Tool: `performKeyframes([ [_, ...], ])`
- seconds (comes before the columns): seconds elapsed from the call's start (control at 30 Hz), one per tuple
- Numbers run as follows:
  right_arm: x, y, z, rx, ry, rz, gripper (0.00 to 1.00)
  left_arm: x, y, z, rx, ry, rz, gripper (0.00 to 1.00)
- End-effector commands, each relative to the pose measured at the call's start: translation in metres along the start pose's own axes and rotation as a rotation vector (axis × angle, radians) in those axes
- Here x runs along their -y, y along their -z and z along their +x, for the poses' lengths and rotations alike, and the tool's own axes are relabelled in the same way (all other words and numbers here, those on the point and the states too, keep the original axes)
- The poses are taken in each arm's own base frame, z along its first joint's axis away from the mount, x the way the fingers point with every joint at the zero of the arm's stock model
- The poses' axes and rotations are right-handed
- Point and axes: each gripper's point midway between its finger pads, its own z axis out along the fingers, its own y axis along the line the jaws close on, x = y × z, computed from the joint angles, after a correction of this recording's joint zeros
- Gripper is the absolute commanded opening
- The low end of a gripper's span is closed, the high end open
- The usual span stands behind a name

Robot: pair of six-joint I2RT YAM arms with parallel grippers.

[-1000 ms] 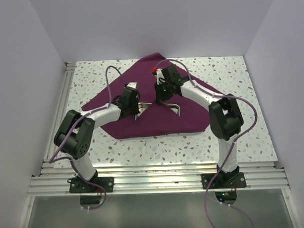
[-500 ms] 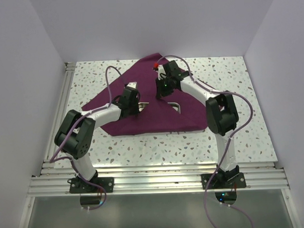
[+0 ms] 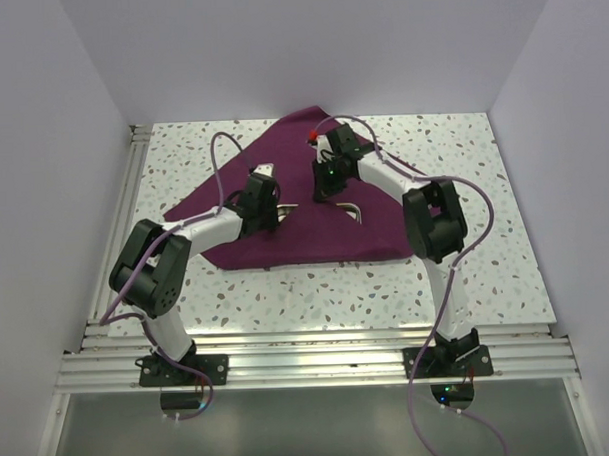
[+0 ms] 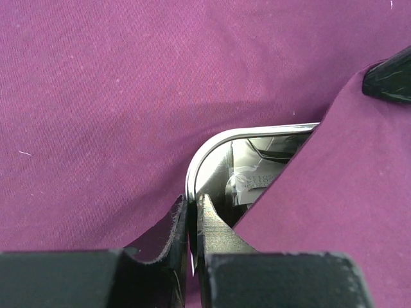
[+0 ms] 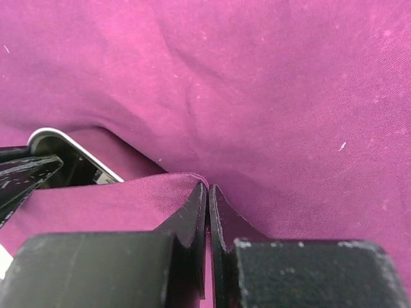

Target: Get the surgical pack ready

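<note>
Surface: speckled white table (image 3: 483,182), wrap lying mid-table.
Wrap: deep purple-maroon fabric cloth (image 3: 379,225), part-folded over small shiny steel tray (image 4: 209,151).
Tools: left gripper (image 4: 194,218), right gripper (image 5: 208,208), jaws narrow, left pinching tray rim, right pinching cloth.
Advice: draw folds taut together; keep tray unshifted.

The right claw (image 5: 207,212) pinches a fold of the purple cloth (image 5: 257,96) beside the steel tray's (image 5: 58,144) corner
</note>
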Motion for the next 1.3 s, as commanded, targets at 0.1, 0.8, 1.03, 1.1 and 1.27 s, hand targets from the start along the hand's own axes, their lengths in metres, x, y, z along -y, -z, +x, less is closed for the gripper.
performKeyframes([
  [0.1, 0.014, -0.014, -0.007, 0.008, -0.006, -0.005, 0.00, 0.005, 0.002, -0.001, -0.019, -0.036, 0.020, 0.10],
  [0.8, 0.014, -0.020, 0.013, -0.044, -0.213, -0.441, 0.00, -0.042, 0.042, -0.061, 0.113, 0.115, -0.004, 0.51],
  [1.03, 0.024, -0.024, 0.021, -0.088, -0.391, -0.559, 0.00, -0.101, 0.054, -0.074, 0.198, 0.250, -0.058, 0.51],
  [1.1, 0.025, -0.026, 0.024, -0.109, -0.456, -0.601, 0.00, -0.113, 0.063, -0.080, 0.234, 0.275, -0.084, 0.51],
  [1.27, 0.027, -0.034, 0.027, -0.145, -0.548, -0.645, 0.00, -0.136, 0.079, -0.085, 0.294, 0.335, -0.152, 0.52],
])
